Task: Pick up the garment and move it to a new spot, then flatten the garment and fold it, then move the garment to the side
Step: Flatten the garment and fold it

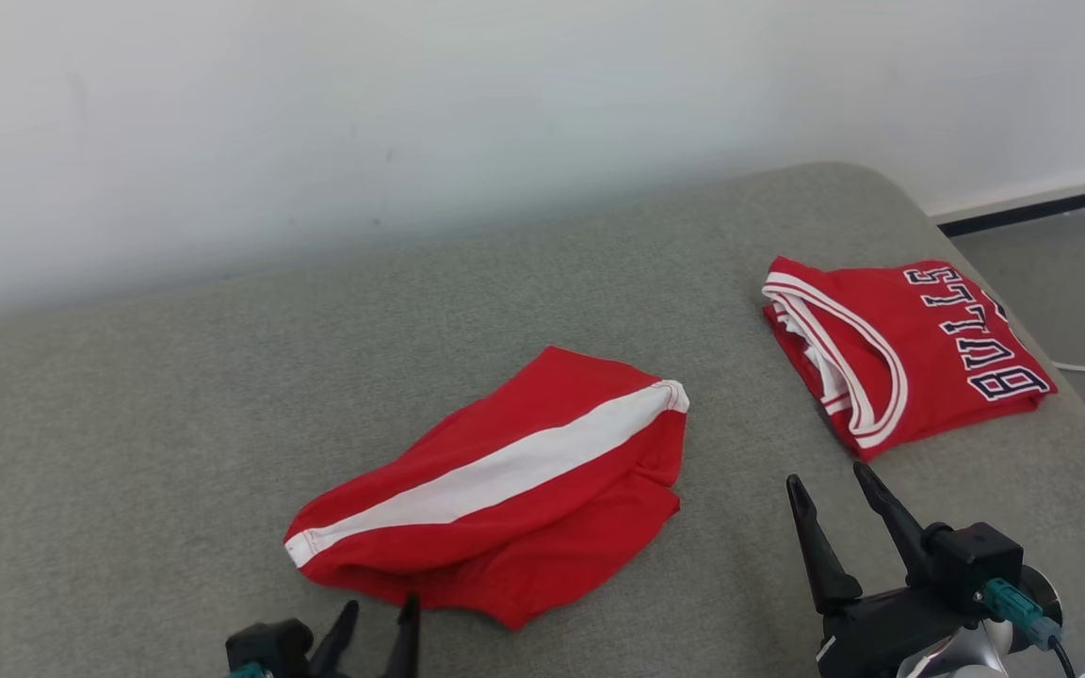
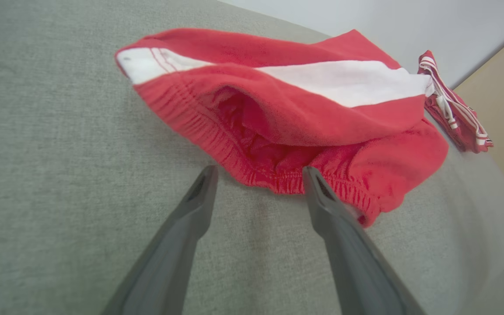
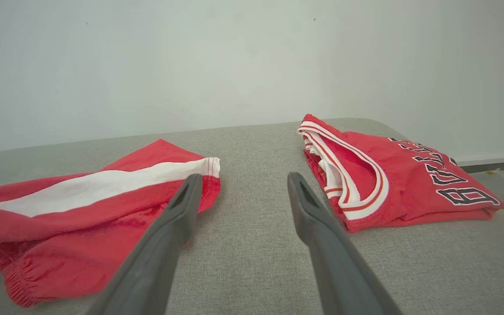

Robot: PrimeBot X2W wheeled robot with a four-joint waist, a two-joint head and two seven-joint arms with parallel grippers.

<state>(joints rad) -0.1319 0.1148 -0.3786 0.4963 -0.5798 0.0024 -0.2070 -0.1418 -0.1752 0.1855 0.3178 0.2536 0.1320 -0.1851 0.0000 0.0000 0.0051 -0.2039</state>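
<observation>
Red shorts [image 1: 505,480] lie at the tips of the left gripper [image 1: 380,605], right gripper [image 1: 825,474] alongside, both spread wide and empty.

The left claw [image 1: 380,605] is cut off by the bottom edge of the head view; just its two tips and a bit of its body show. In the left wrist view the red shorts [image 2: 304,122] hide at most the left edge of the Bulls jersey [image 2: 455,111], and the far right is blurry.
</observation>
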